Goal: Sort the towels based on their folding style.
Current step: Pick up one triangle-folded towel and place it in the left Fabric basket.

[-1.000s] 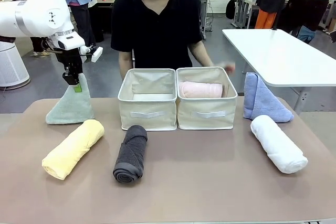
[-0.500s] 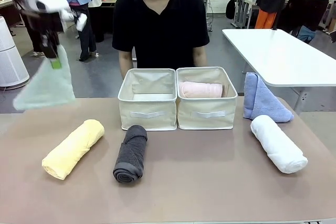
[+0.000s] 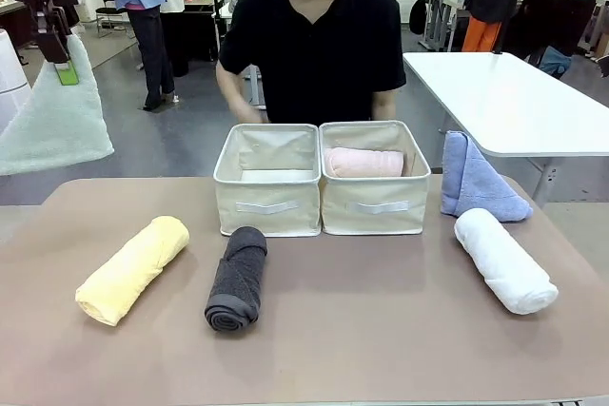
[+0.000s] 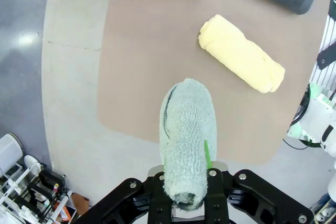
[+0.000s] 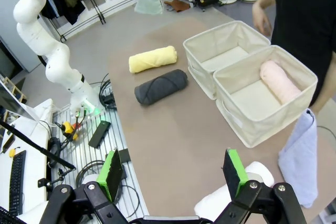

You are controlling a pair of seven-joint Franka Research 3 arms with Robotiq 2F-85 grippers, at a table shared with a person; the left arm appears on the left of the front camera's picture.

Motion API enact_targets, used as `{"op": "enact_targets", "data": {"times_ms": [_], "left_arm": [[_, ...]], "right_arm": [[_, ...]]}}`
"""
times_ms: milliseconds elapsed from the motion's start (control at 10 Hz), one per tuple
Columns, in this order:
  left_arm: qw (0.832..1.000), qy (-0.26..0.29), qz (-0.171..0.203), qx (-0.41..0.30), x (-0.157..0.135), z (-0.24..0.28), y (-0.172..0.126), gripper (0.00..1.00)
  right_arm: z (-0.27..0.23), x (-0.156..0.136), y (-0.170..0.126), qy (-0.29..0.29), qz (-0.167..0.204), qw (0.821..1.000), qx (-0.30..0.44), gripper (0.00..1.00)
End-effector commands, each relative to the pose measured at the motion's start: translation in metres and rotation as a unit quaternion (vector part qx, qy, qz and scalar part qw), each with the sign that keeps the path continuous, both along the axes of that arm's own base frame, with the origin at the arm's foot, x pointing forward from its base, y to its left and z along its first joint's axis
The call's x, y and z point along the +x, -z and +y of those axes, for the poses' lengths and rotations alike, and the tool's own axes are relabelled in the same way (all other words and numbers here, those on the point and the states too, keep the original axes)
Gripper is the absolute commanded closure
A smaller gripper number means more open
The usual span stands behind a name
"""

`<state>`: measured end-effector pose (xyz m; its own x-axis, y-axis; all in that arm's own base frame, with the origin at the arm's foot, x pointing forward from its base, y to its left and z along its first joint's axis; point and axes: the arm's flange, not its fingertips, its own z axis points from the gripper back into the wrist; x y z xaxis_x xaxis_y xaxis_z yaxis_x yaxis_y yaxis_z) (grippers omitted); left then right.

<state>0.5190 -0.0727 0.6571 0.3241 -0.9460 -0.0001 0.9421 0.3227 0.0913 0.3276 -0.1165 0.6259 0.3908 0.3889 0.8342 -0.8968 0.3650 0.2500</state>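
My left gripper (image 3: 53,41) is shut on the tip of the light teal triangle towel (image 3: 55,126), which hangs in the air beyond the table's left edge. In the left wrist view the teal towel (image 4: 186,135) is pinched in the left gripper (image 4: 189,184), high above the table's corner. The yellow roll (image 3: 133,269) and dark grey roll (image 3: 238,278) lie at front left, the white roll (image 3: 504,260) at right, and the periwinkle triangle (image 3: 476,183) stands behind it. A pink roll (image 3: 363,162) lies in the right bin (image 3: 374,204). My right gripper (image 5: 173,174) hovers open above the white roll (image 5: 239,190).
The left bin (image 3: 268,204) stands beside the right one at mid-table and holds nothing I can see. The person (image 3: 314,45) stands behind the bins, one hand (image 5: 260,17) near the left bin's far side. A white table (image 3: 504,102) stands at back right.
My left gripper has lifted the teal towel off the table, up and to the left. The person's hand has left the right bin and the person has shifted right.
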Motion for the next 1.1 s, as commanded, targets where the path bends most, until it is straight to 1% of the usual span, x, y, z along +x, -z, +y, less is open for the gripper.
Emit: {"op": "enact_targets", "data": {"times_ms": [0,100,200,300,400,500,600,700,800,900,1000], "left_arm": [[1.000,-0.003,-0.003,0.000,-0.002,0.003,-0.004,0.81],[1.000,0.031,-0.002,0.005,-0.011,-0.021,0.007,0.81],[0.997,0.074,0.001,-0.007,-0.019,-0.050,0.013,0.81],[0.995,0.103,0.001,-0.011,-0.025,-0.077,0.019,0.81],[0.993,0.117,0.012,0.003,-0.028,-0.087,0.022,0.81],[0.993,0.111,0.034,0.038,-0.028,-0.069,0.018,0.81],[0.991,0.098,0.056,0.075,-0.047,-0.021,0.010,0.81],[0.989,0.110,0.057,0.076,-0.084,0.041,-0.004,0.81],[0.992,0.106,0.029,0.055,-0.124,0.079,-0.009,0.81],[0.995,0.088,-0.003,0.039,-0.148,0.099,-0.011,0.81],[0.997,0.072,-0.012,0.031,-0.151,0.103,-0.012,0.81]], "right_arm": [[0.001,-0.001,0.000,-0.005,-0.002,1.000,0.005,0.00],[0.001,-0.001,0.000,-0.005,-0.002,1.000,0.005,0.00],[0.001,-0.001,0.000,-0.005,-0.002,1.000,0.005,0.00],[0.001,-0.001,0.000,-0.005,-0.002,1.000,0.005,0.00],[0.001,-0.001,0.000,-0.005,-0.002,1.000,0.005,0.00],[0.001,-0.001,0.000,-0.005,-0.002,1.000,0.005,0.00],[0.001,-0.001,0.000,-0.005,-0.002,1.000,0.005,0.00],[0.001,-0.001,0.000,-0.005,-0.002,1.000,0.005,0.00],[0.001,-0.001,0.000,-0.005,-0.002,1.000,0.005,0.00],[0.001,-0.001,0.000,-0.005,-0.002,1.000,0.005,0.00],[0.001,-0.001,0.000,-0.005,-0.002,1.000,0.005,0.00]]}}
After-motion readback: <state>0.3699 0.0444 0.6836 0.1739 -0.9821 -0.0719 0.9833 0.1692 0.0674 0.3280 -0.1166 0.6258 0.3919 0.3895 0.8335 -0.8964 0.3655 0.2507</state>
